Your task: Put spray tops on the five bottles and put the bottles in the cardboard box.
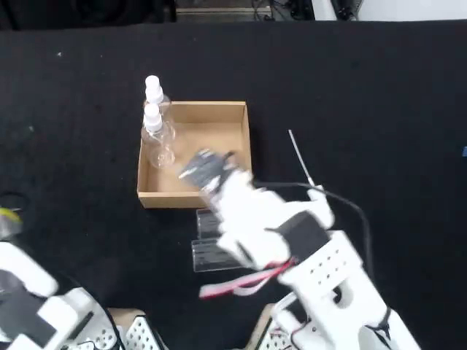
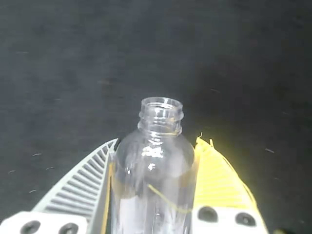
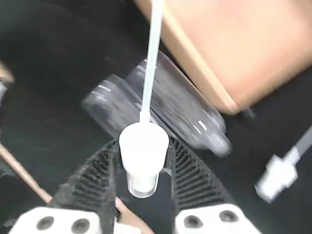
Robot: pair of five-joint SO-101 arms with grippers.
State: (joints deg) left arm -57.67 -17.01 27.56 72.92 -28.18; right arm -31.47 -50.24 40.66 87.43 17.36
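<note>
Left wrist view: your left gripper (image 2: 156,146) is clamping an uncapped bottle (image 2: 153,185), neck pointing away. Your right gripper (image 3: 144,146) is pinching a spray top (image 3: 143,158) at the cardboard box (image 1: 164,198), dip tube (image 3: 152,58) pointing outward, well apart from that bottle.

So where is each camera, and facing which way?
High view: fixed above the table, looking down on the cardboard box and right arm.
Left wrist view: looks along the left claw, shut on an uncapped bottle.
Right wrist view: looks along the right claw, shut on a spray top.
High and right wrist views share the cardboard box.
</note>
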